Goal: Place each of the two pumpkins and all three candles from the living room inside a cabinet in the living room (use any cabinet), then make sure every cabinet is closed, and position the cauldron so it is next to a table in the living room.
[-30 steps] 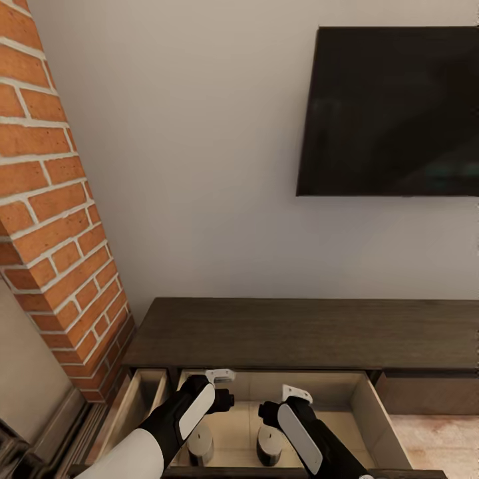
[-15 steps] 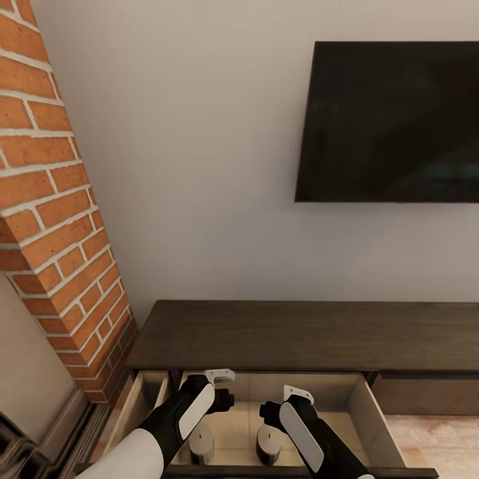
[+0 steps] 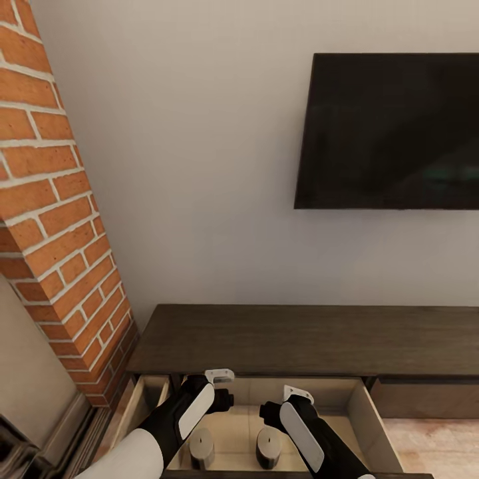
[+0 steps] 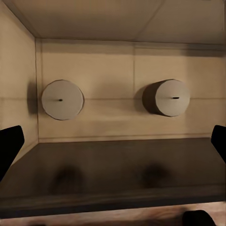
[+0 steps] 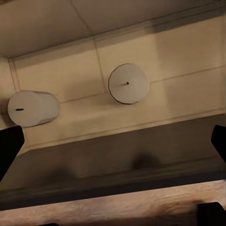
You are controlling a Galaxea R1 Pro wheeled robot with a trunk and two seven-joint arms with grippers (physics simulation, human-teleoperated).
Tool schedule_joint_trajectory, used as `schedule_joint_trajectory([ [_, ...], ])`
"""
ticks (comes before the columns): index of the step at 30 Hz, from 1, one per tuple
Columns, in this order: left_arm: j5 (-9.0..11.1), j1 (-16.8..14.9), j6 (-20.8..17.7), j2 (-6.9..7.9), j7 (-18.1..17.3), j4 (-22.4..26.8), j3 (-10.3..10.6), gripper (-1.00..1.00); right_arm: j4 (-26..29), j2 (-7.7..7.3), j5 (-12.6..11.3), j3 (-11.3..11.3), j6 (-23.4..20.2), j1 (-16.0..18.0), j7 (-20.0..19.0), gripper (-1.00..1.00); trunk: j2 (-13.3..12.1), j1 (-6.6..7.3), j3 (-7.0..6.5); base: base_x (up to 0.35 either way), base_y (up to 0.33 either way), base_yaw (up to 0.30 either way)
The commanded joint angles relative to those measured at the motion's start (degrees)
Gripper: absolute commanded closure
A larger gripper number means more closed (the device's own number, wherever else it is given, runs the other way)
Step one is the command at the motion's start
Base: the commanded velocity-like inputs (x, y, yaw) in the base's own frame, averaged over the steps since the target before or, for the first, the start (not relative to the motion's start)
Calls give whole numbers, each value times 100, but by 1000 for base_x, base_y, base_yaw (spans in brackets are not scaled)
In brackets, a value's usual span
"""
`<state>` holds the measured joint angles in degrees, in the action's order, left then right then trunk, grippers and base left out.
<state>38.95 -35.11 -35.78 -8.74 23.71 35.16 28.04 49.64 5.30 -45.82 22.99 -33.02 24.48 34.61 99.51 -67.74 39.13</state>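
Observation:
The long dark-brown cabinet [image 3: 279,336] stands against the wall with its wide drawer [image 3: 372,412] pulled out, pale beige inside. Two stubby beige candles stand upright side by side in that drawer, one to the left [image 3: 201,444] and one to the right [image 3: 269,444]. Both hang above the drawer: my left gripper [image 3: 219,394] over the left candle, my right gripper [image 3: 278,406] over the right one. The left wrist view shows both candles [image 4: 62,99] [image 4: 172,97] from above between wide-spread fingers [image 4: 9,147]. The right wrist view shows them too [image 5: 128,83] [image 5: 29,108], fingers [image 5: 9,143] spread. Both grippers [image 4: 113,146] [image 5: 113,141] are open and hold nothing.
A black TV [image 3: 392,133] hangs on the white wall above the cabinet. A brick column [image 3: 53,219] rises at the left. A narrow second drawer [image 3: 148,394] also stands open beside the wide one. Pale wooden floor [image 3: 432,446] shows at the right.
The whole picture has slid downward, so the camera has moved. Both arms and the two candles keep their places relative to the drawer.

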Motion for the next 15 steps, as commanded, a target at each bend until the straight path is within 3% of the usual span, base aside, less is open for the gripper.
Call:
schedule_joint_trajectory([
  [1,61,-4,-8,4,55,8,26,-100,9,-3,-50,14,-8,5,54,-100,-39,23,-13,0,0,0],
  [15,61,-6,-8,25,55,0,-52,-100,3,-3,-50,13,-12,5,54,-100,-600,331,-264,0,0,0],
])
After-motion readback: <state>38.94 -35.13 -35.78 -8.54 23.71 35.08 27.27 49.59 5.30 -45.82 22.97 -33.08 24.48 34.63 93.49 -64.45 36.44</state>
